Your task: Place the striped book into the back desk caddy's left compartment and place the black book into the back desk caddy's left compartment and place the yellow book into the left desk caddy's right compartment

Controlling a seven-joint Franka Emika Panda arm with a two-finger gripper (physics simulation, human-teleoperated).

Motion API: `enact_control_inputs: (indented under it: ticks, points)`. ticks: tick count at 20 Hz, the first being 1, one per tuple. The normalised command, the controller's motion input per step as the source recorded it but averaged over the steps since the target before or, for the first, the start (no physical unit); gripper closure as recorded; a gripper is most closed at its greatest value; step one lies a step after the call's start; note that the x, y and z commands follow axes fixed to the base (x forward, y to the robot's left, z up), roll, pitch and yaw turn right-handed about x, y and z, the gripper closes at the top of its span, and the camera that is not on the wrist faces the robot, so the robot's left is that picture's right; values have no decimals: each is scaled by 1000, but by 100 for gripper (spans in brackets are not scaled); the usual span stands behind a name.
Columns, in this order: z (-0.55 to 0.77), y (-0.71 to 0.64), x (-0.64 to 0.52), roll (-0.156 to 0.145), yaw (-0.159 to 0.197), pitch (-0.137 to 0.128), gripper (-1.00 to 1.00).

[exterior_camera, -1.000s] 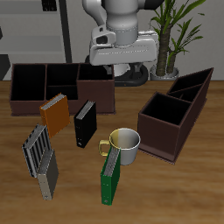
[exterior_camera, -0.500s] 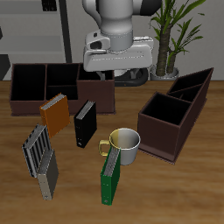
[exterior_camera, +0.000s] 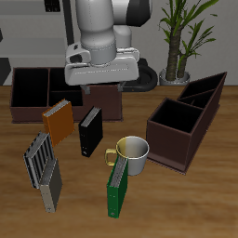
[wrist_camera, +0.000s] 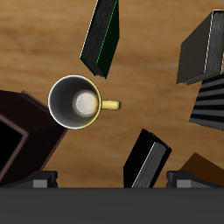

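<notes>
1. The gripper [exterior_camera: 104,82] is hanging high over the table, in front of the back caddy [exterior_camera: 65,93]; its fingers are wide apart in the exterior view and barely showing in the wrist view, and nothing is showing between them.
2. The striped book [exterior_camera: 35,158] is standing near the table's front, just beside a grey book [exterior_camera: 50,184] that is standing nearer still to the front edge.
3. The black book [exterior_camera: 90,132] is standing upright between the back caddy and the mug [exterior_camera: 132,154].
4. The yellow book [exterior_camera: 58,121] is standing just in front of the back caddy, near the black book.
5. A green book [exterior_camera: 117,186] is standing upright in front of the mug.
6. The left caddy [exterior_camera: 188,121] is sitting apart from the books, angled, beside the mug.
7. In the wrist view, the mug [wrist_camera: 75,101], the green book [wrist_camera: 101,37] and the black book [wrist_camera: 148,161] are all lying below the camera.
</notes>
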Motion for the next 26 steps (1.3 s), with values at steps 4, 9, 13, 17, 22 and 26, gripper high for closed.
enact_control_inputs:
  ticks: [4, 9, 13, 17, 22, 26]
  points:
    - [-48, -726, 222, -22, -33, 4, -100]
    - [-27, -795, 298, -68, -52, -26, -100]
    - [-62, -638, 226, -105, -27, -23, -100]
    - [-77, -379, 120, -95, -38, -35, -100]
    - [-59, -218, 163, -14, 1, -6, -100]
    - [-123, -300, 145, -5, 20, -12, -100]
